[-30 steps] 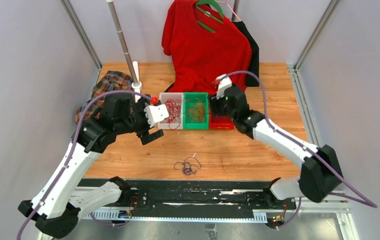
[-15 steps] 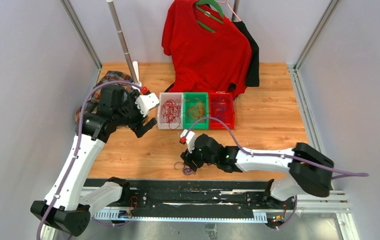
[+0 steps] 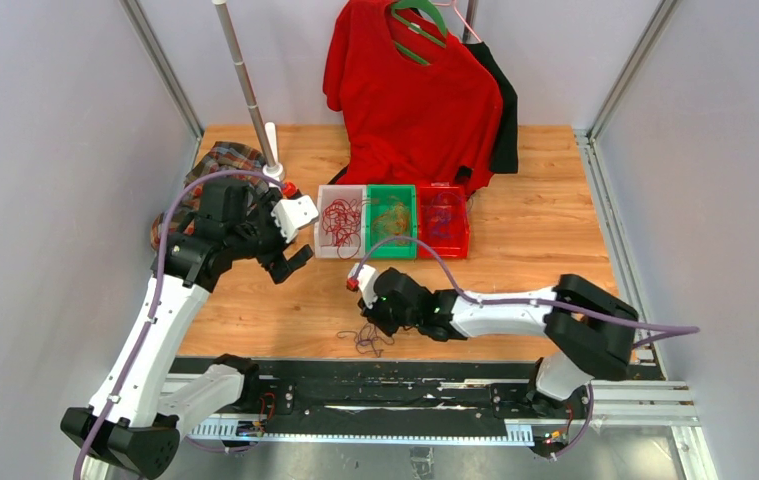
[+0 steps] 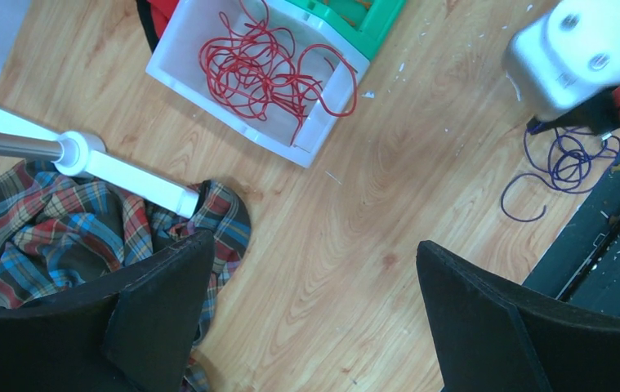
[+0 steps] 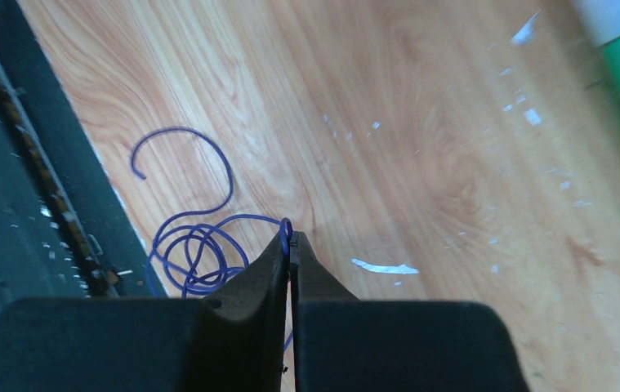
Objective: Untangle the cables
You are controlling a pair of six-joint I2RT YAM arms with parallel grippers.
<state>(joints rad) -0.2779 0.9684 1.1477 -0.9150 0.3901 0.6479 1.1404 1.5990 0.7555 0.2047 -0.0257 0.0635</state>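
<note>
A small tangle of purple cable [image 5: 196, 253] lies on the wooden desk [image 3: 555, 200], just beside its near edge. It looks hair-thin, light and springy, with curls likely to snag each other. It is probably best pinched at one outer loop and lifted slowly.

The right gripper [image 5: 290, 242] has its jaws shut on a single loop at the tangle's edge. The left gripper [image 4: 310, 253] hangs with jaws wide, holding nothing, near the white bin [image 4: 233, 122] of red cables [image 4: 265, 69].

A second ago the right gripper was over the red bin [image 3: 467, 225] in the far row. It has since come down to the near edge and closed. The left arm has drawn back slightly from the white bin.
</note>
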